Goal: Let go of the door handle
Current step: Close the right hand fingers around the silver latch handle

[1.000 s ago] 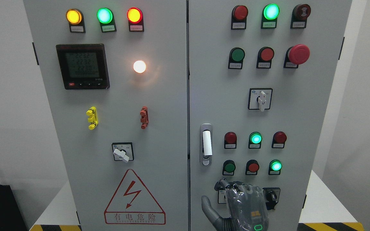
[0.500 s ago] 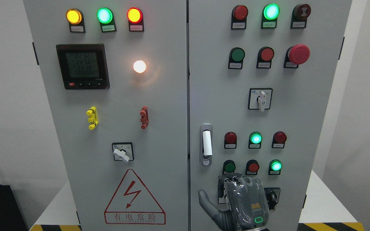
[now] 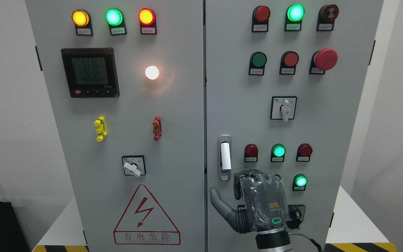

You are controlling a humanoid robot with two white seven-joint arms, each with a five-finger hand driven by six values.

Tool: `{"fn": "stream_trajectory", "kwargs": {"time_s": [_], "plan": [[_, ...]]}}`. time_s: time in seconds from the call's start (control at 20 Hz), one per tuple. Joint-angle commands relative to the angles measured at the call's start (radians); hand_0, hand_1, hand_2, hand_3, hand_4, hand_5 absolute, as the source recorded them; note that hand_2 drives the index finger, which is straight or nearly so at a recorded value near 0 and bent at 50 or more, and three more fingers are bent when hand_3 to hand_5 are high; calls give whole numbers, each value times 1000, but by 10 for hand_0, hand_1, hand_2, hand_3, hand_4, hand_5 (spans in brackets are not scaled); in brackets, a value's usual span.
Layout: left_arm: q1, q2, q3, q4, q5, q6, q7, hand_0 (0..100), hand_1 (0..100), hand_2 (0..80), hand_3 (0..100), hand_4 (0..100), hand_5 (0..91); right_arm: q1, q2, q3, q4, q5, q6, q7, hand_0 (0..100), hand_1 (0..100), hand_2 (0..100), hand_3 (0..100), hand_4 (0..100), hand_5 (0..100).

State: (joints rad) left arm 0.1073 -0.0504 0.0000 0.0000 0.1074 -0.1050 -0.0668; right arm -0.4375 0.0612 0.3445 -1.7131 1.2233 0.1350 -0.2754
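A big grey cabinet (image 3: pixel 173 217) stands in front. Near its top left, 3 round lights (image 3: pixel 113 16) glow yellow, green and red. Under them sits a black screen (image 3: pixel 90 72) with numbers, and a white light (image 3: pixel 151 72) shines beside it. Lower down is a red warning triangle (image 3: pixel 146 216). On the right side sticks out a big red button (image 3: pixel 325 58).

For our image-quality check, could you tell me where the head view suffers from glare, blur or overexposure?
Head view: the white lamp is blown out, casting a halo onto the left door; the lit green lights bloom slightly; the clear wrap on the right hand catches small highlights; the meter digits and small labels are too soft to read; otherwise lighting is even and sharp.
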Motion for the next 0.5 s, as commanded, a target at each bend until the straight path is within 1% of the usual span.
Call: {"fn": "stream_trajectory", "kwargs": {"time_s": [0.0,0.15,0.2,0.35,0.45], "plan": [[0,0,-14,20,0,-1,-1,120,389,0,0,0,0,-30,40,-1,18,-1,3,-2,249,560,910,1000,959,1000],[0,0,-14,20,0,-1,-1,120,389,0,0,0,0,-33,40,-4,29,-1,5,-2,251,573,905,1000,959,1000],[0,0,-14,20,0,-1,-1,120,389,0,0,0,0,-36,46,-4,32,-1,9,-2,251,574,904,1000,959,1000],[0,0,-14,20,0,-1,-1,120,389,0,0,0,0,-62,48,-10,56,-4,14,-5,243,577,902,1000,959,1000],[0,0,-14,20,0,-1,-1,120,389,0,0,0,0,-75,48,-12,62,-5,18,-5,254,575,902,1000,959,1000]]}}
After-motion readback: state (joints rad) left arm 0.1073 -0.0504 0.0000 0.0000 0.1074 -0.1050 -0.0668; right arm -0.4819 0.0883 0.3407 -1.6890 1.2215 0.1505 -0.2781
